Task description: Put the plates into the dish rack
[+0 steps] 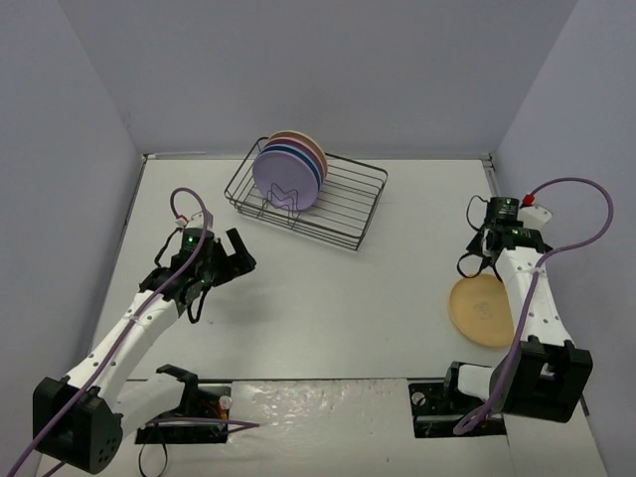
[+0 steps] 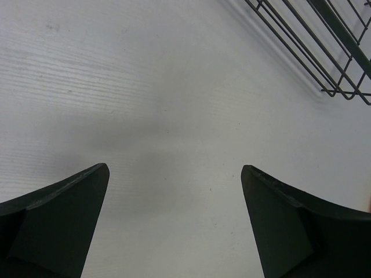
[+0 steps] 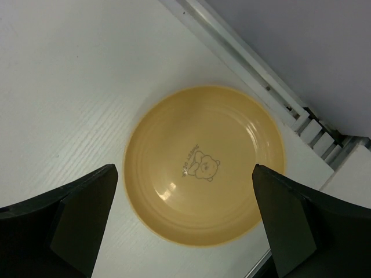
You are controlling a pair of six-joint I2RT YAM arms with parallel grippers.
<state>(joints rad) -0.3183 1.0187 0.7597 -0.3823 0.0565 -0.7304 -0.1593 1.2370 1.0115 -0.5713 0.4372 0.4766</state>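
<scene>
Four plates (image 1: 288, 169) are seen stood on edge at one end of the dish rack (image 1: 348, 204), while the yellow plate (image 3: 203, 165) is left lying flat on the worktop (image 3: 69, 87) beneath the spread, empty right end effector (image 3: 185, 171), the left end effector (image 2: 174, 168) being likewise spread and empty.

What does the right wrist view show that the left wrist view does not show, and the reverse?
Only the right wrist view: the orange-yellow plate, flat on the table near its edge, under the open right claw. Only the left wrist view: a corner of the dish rack, beyond the open left claw. Both: white table top and nothing held.
</scene>
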